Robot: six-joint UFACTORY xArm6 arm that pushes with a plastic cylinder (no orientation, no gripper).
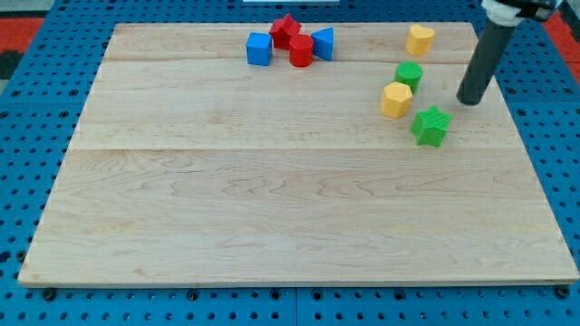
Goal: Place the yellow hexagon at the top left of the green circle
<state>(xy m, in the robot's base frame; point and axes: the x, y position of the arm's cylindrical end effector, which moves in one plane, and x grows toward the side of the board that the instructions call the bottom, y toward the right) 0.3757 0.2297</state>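
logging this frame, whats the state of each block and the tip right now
yellow hexagon: flat on board, touching green circle at its lower left
green circle: flat, above-right of the hexagon
green star: flat, apart, below-right of the hexagon
yellow heart: flat, alone near top edge
blue cube, red star, red cylinder, blue triangle: clustered at top
my tip: down, right of the green blocks, touching none
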